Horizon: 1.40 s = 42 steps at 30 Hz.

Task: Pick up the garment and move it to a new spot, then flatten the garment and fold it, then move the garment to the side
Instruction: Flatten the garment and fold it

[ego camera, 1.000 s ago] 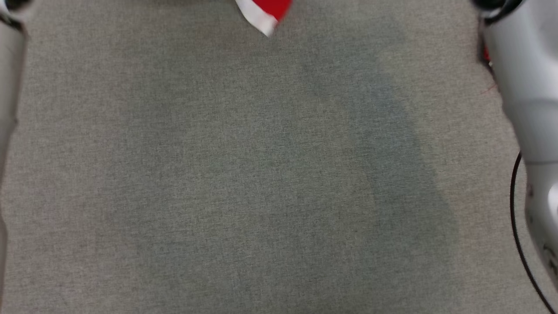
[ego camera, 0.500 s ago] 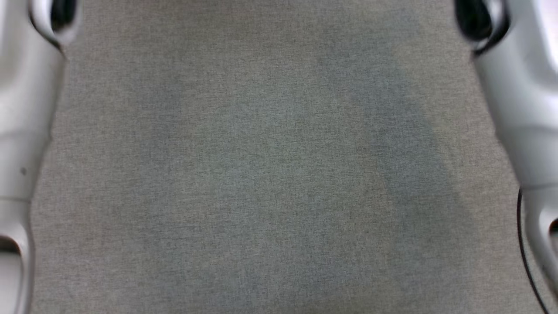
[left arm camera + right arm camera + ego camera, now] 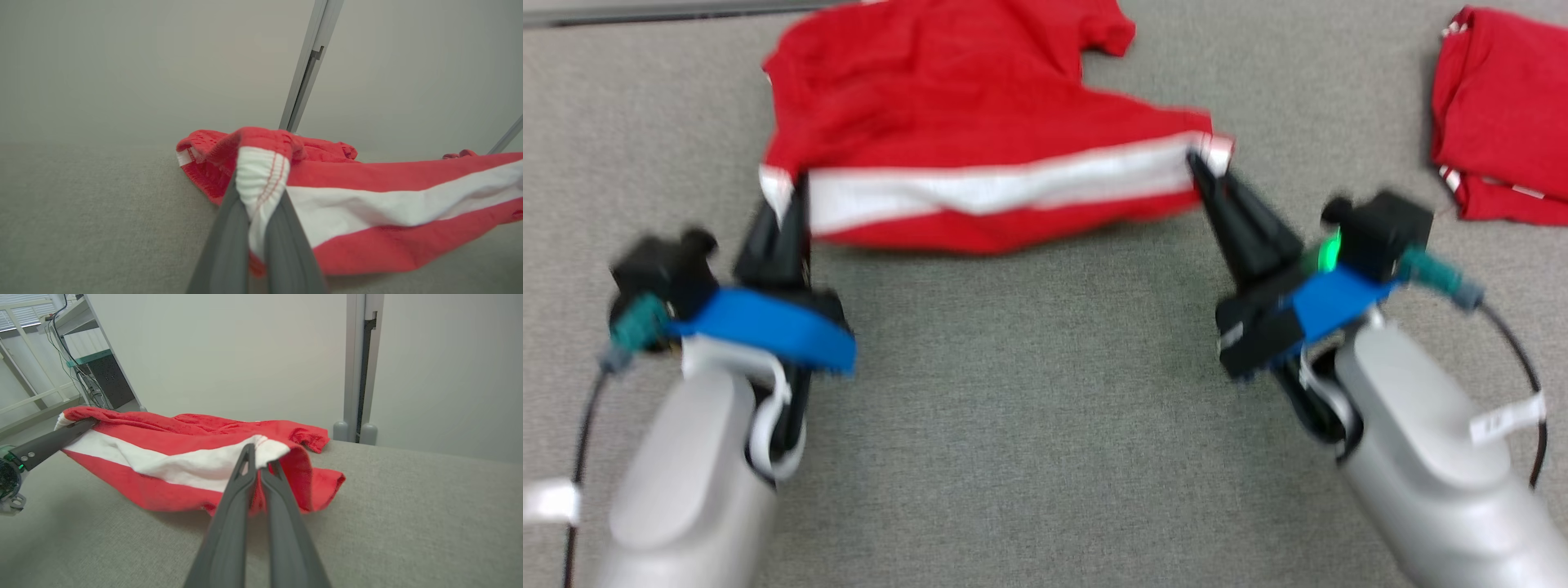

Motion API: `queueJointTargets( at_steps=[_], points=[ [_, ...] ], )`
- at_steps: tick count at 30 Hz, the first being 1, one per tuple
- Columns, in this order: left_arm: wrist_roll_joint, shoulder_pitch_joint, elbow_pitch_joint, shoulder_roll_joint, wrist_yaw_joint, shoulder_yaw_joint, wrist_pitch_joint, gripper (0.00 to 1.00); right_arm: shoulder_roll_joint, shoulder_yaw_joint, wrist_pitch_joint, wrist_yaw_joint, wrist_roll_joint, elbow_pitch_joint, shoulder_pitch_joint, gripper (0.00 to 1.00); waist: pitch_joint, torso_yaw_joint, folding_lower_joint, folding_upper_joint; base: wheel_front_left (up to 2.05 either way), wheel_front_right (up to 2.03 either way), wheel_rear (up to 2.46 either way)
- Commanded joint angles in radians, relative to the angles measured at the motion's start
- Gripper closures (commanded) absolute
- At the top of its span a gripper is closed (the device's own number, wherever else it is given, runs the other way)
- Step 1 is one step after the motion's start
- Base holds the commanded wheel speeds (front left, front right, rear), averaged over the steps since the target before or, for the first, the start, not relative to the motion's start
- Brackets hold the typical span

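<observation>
A red garment [image 3: 947, 106] with a white stripe lies across the far part of the grey cloth-covered table [image 3: 1029, 425], its near edge lifted off the surface. My left gripper [image 3: 788, 192] is shut on the garment's left corner [image 3: 261, 175], where the white band bunches between the fingers. My right gripper [image 3: 1201, 163] is shut on the right corner [image 3: 265, 447]. The striped edge hangs stretched between the two grippers, sagging slightly. In the right wrist view my left gripper's fingers [image 3: 53, 441] show at the garment's far end.
A second red garment [image 3: 1503, 106], folded, lies at the table's far right. A pale wall and a grey upright post [image 3: 359, 363] stand behind the table. Shelving with cables [image 3: 81, 375] is off to one side.
The head camera has tilted: earlier it showed bare table and pale forearms, now both grippers and the garment are in view. Actual movement of the garment cannot be judged.
</observation>
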Motion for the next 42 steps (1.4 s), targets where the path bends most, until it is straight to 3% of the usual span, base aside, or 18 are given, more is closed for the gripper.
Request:
queueJointTargets(
  at_steps=[1,15,23,33,42],
  points=[
    [0.01,0.052,-0.015,-0.007,0.003,0.016,-0.004,1.0,-0.014,0.009,-0.003,0.0,0.01,-0.02,0.058,1.0,-0.026,-0.006,0.0002,0.0,0.0,0.0,0.0],
    [0.073,0.474,-0.126,-0.113,0.0,0.112,-0.004,1.0,-0.066,0.005,-0.003,0.0,0.059,-0.171,0.519,1.0,-0.196,0.012,0.0002,0.0,0.0,0.0,0.0],
    [0.104,0.615,-0.184,-0.14,0.004,0.095,-0.004,1.0,-0.08,-0.028,-0.003,0.0,0.075,-0.236,0.682,1.0,-0.252,0.025,0.0002,0.0,0.0,0.0,0.0],
    [0.115,0.557,-0.188,-0.142,-0.01,0.067,-0.004,1.0,-0.11,-0.097,-0.003,0.0,0.032,-0.24,0.579,1.0,-0.23,0.054,0.0002,0.0,0.0,0.0,0.0],
    [0.122,0.389,-0.167,-0.146,-0.023,0.032,0.005,1.0,-0.124,-0.072,0.001,0.0,0.009,-0.145,0.29,1.0,-0.126,0.107,0.0002,0.0,0.0,0.0,0.0]
  ],
)
